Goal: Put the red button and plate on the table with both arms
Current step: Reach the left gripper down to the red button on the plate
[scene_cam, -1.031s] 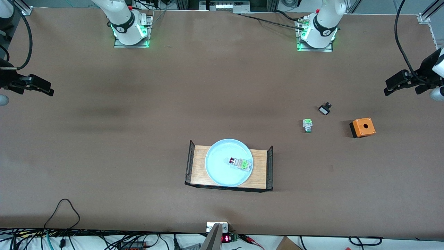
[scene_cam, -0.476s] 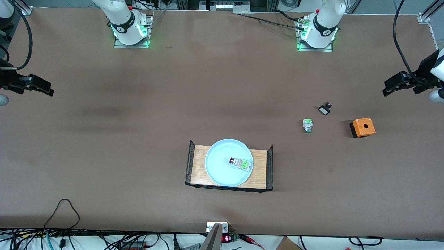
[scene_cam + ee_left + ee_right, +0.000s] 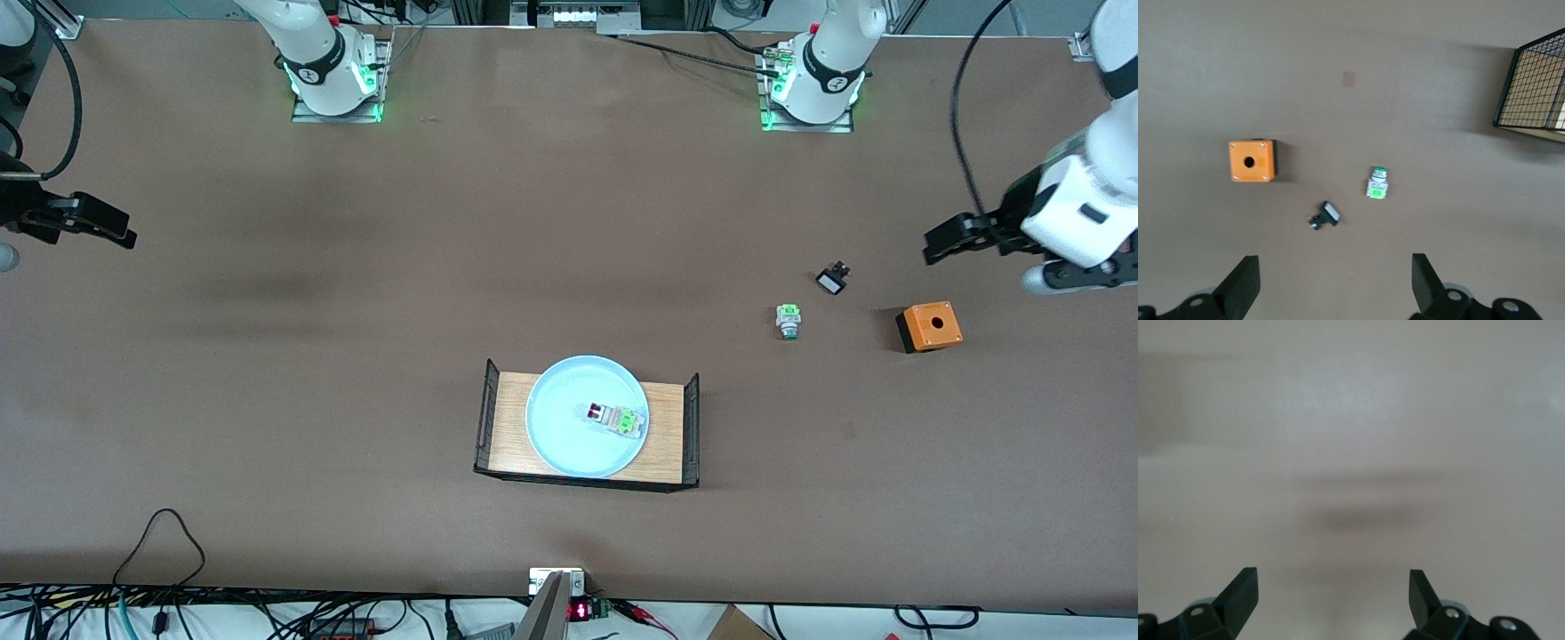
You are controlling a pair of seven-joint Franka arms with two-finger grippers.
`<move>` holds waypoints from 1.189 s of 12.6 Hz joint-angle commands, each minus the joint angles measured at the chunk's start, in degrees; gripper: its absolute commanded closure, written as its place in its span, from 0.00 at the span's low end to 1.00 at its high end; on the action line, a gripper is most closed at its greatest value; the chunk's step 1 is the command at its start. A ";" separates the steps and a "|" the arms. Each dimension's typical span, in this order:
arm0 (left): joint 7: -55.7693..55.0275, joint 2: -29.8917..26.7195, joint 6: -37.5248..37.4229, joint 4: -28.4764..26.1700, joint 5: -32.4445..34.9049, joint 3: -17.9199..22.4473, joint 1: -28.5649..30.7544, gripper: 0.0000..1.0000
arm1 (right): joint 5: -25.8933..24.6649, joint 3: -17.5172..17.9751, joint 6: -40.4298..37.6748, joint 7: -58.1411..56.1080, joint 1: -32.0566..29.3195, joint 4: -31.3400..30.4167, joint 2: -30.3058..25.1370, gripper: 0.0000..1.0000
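The right gripper (image 3: 120, 233) hangs in the air over the table (image 3: 267, 400) at the right arm's end, and this arm waits. In the right wrist view its two fingers (image 3: 1238, 593) stand wide apart with only bare brown surface between them, so it is released and holds nothing.

In the middle of the table, nearer to the front camera than all the other objects, stands a small wooden tray (image 3: 671, 427) with black wire ends. The plate (image 3: 556, 427) lies on this tray, and it is light blue and round. The red button (image 3: 612, 418) lies on its side in the plate, with the red cap pointing toward the right arm's end and the green block toward the left arm's end.

Toward the left arm's end, a green-and-silver button (image 3: 788, 321) stands on the table, well apart from the tray. Just beside it, a little farther from the front camera, lies a small black part (image 3: 833, 280) with a white face. The orange box (image 3: 929, 326) with a hole on top stands more toward the left arm's end.

The left gripper (image 3: 942, 240) is in the air above the table, near the orange box and the small black part. In the left wrist view its fingers (image 3: 1241, 287) are spread wide and empty, and the orange box (image 3: 1253, 161), the small black part (image 3: 1325, 215) and the green-and-silver button (image 3: 1377, 183) are visible below, with one wire end of the tray (image 3: 1531, 90) at the edge.
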 commanded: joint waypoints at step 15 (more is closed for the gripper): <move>-81.33 38.17 20.43 36.51 0.28 11.42 -34.09 0.00 | 0.48 -0.11 -2.23 0.07 0.08 0.22 -0.92 0.00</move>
